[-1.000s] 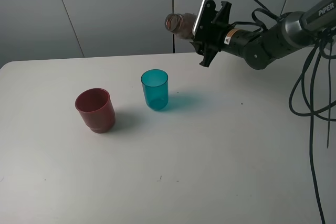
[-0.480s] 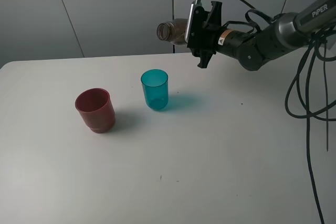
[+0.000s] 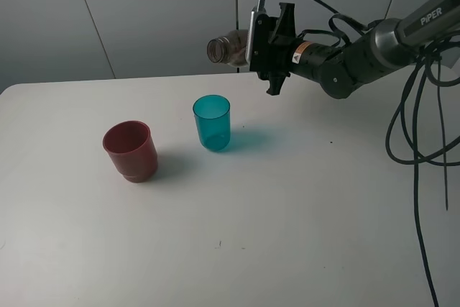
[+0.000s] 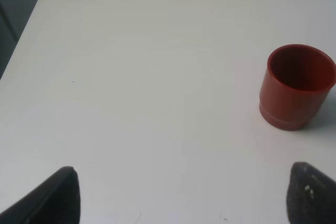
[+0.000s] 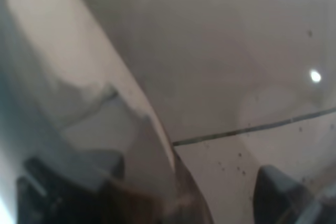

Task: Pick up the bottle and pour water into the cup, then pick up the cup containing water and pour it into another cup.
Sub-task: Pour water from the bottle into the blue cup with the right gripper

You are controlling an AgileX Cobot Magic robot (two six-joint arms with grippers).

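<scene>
My right hand (image 3: 257, 39) is clamped on the bottle (image 3: 224, 45) in the upper middle of the high view. The bottle lies nearly level in the air, its open mouth pointing toward the frame's left. Lower in the frame, just under that mouth, the teal cup (image 3: 212, 121) stands upright on the counter (image 3: 302, 206). The red cup (image 3: 130, 150) stands to its left, apart from it. My left hand (image 4: 186, 203) hangs spread wide above the counter, holding nothing, with the red cup in its camera's sight.
</scene>
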